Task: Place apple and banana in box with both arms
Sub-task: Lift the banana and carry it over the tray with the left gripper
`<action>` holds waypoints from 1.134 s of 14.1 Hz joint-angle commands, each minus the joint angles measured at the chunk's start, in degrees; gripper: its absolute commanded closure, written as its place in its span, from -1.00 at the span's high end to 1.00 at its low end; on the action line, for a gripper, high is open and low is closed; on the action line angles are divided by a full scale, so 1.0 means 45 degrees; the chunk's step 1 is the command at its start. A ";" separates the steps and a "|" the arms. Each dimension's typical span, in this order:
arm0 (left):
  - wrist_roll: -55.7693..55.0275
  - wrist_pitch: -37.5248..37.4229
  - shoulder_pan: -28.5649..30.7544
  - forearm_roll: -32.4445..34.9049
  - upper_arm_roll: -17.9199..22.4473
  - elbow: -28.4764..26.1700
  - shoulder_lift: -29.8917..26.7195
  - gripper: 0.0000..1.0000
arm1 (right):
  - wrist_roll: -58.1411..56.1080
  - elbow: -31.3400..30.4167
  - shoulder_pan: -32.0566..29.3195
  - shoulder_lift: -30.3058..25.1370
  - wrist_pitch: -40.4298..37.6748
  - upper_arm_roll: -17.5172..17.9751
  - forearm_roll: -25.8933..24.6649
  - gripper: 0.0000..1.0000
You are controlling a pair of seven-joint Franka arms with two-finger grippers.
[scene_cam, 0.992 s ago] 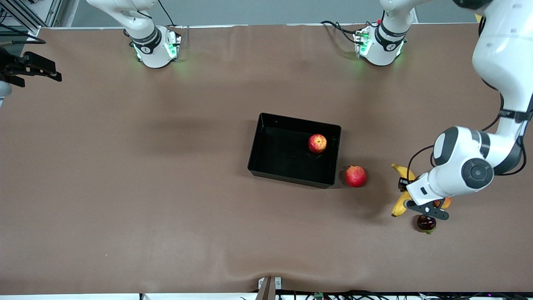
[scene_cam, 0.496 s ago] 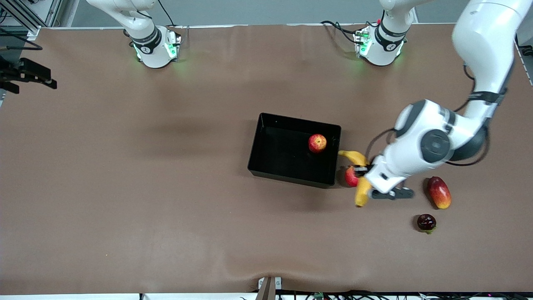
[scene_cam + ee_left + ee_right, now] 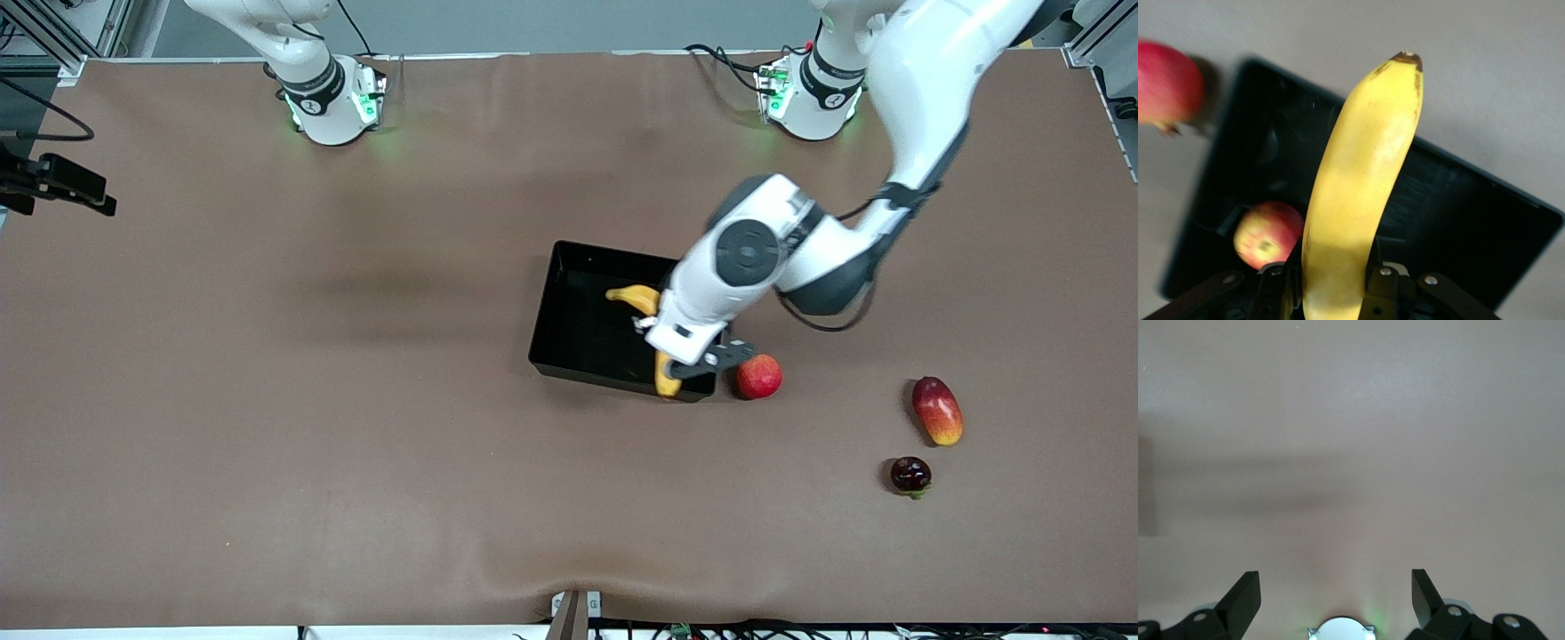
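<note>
My left gripper (image 3: 665, 345) is shut on the yellow banana (image 3: 633, 298) and holds it in the air over the black box (image 3: 573, 316), at the end toward the left arm. In the left wrist view the banana (image 3: 1361, 180) sticks out from between the fingers (image 3: 1275, 287) over the box (image 3: 1465, 220). The apple (image 3: 1268, 235) lies in the box below it. In the front view the arm hides the apple. My right gripper (image 3: 62, 182) is open and empty above the right arm's end of the table, and its fingers (image 3: 1245, 597) stand wide apart over bare table.
A pinkish-red round fruit (image 3: 758, 376) lies on the table just outside the box's corner and shows in the left wrist view (image 3: 1168, 83). A red-yellow mango (image 3: 937, 410) and a small dark fruit (image 3: 910, 474) lie toward the left arm's end.
My left gripper has carried the banana from beside the mango, past the pinkish-red fruit, to over the box. The right gripper has barely shifted.
</note>
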 commanded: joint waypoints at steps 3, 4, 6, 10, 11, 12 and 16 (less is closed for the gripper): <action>-0.0987 0.0143 -0.1393 0.0026 0.0619 0.0430 0.0788 -1.00 | 0.0591 -0.0516 -0.0021 -0.0113 0.0922 0.0103 0.0021 1.00; -0.1066 0.0143 -0.1609 0.0026 0.0815 0.0392 0.0826 -1.00 | 0.0611 -0.0555 -0.0021 -0.0113 0.1059 0.0123 0.0041 1.00; -0.1087 0.0298 -0.1961 0.0027 0.0933 0.0275 0.1138 -1.00 | 0.0611 -0.0574 -0.0002 -0.0190 0.1449 0.0142 0.0060 1.00; -0.1087 0.1000 -0.2936 0.0066 0.1965 0.0293 0.1568 -1.00 | 0.0611 -0.0438 -0.0060 -0.0191 0.1530 0.0162 0.0468 1.00; -0.1067 0.1254 -0.3287 0.0066 0.2317 0.0294 0.1666 -1.00 | 0.0592 -0.0438 -0.0060 -0.0191 0.1490 0.0143 0.0722 1.00; -0.1067 0.1566 -0.3600 0.0046 0.2630 0.0313 0.1783 -1.00 | 0.0592 -0.0438 -0.0041 -0.0229 0.1451 0.0162 0.0821 1.00; -0.1067 0.2641 -0.4596 0.0143 0.3508 0.0352 0.2447 -1.00 | 0.0435 -0.0438 0.0115 -0.0308 0.1451 0.0182 0.0959 1.00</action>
